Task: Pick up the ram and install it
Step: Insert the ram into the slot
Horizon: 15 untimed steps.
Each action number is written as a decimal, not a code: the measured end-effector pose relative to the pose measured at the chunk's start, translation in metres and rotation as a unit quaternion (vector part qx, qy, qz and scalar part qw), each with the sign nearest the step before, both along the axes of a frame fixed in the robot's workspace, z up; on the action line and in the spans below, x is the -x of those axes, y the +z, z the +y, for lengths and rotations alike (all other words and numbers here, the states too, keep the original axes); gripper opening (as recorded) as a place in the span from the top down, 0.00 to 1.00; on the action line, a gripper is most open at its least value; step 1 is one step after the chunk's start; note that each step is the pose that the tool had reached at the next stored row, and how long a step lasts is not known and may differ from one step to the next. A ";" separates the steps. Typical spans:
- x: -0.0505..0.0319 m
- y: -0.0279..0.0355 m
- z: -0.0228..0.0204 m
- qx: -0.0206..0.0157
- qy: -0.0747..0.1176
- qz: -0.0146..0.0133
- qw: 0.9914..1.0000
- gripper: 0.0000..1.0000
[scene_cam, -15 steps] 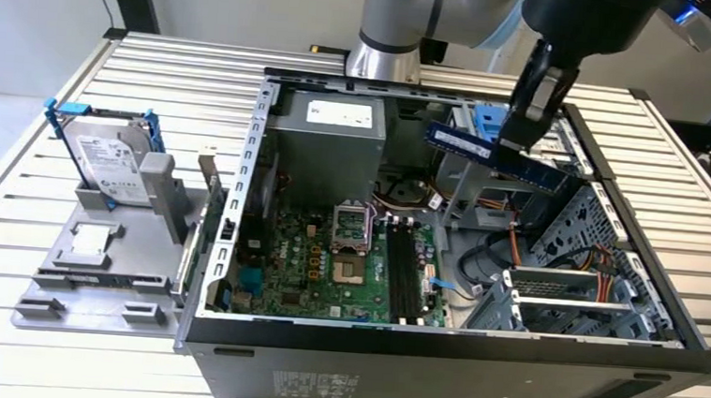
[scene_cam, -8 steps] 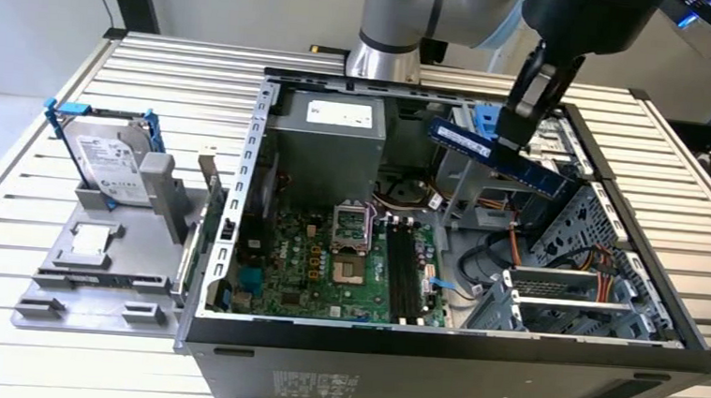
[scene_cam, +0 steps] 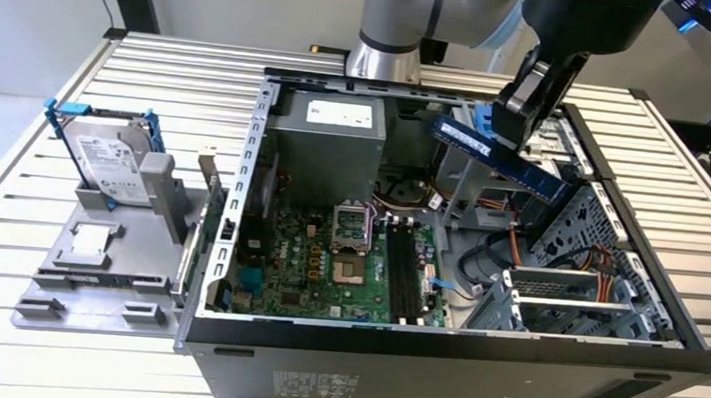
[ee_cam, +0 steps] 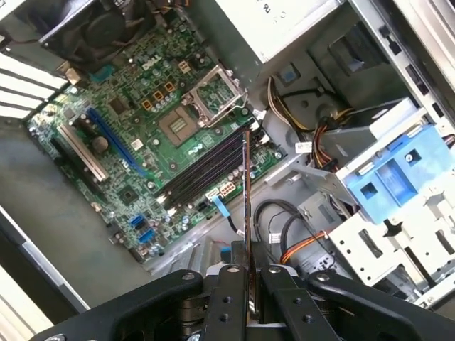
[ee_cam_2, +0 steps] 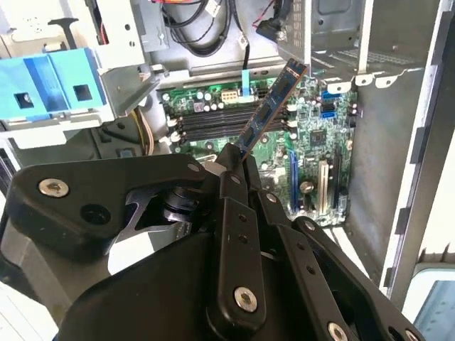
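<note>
Fingers pinched tight on the middle of the ram [scene_cam: 499, 157], the gripper [scene_cam: 519, 121] held it jutting out on both sides of its fingertips, above the open case [scene_cam: 445, 360], well apart from the black memory slots [ee_cam: 206, 167], probably keeping its length free for seating.

bright, even light is filling the exterior view, washing the slatted surface [scene_cam: 178, 55] pale and leaving soft shadow inside the computer case [scene_cam: 443, 383]. in both wrist views the motherboard [ee_cam: 128, 163] is showing crisp and well lit, while the black jaws near the lens are looking dark and soft. pale edges are glaring white.
</note>
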State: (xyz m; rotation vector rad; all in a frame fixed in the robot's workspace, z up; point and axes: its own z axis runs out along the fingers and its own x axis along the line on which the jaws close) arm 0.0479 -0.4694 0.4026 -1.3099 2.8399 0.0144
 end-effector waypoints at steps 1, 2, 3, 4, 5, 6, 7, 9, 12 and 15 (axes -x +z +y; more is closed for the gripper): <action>0.0000 0.0000 0.0000 0.000 -0.006 0.000 1.000 1.00; 0.0000 0.0000 0.0000 0.000 -0.011 0.000 1.000 1.00; 0.0000 0.0000 0.0000 0.000 -0.016 0.000 1.000 1.00; 0.0000 0.0000 0.0000 0.000 -0.021 0.000 1.000 1.00; 0.0000 0.0000 0.0000 0.000 -0.025 0.000 1.000 1.00; 0.0000 0.0000 0.0000 0.000 -0.029 0.000 1.000 1.00; 0.0000 0.0000 0.0000 0.000 -0.034 0.000 0.999 1.00; 0.0000 0.0000 0.0000 0.000 -0.043 0.000 0.999 1.00; 0.0000 0.0000 0.0000 0.000 -0.060 0.000 0.998 1.00; 0.0000 0.0000 0.0000 0.000 -0.079 0.000 0.997 1.00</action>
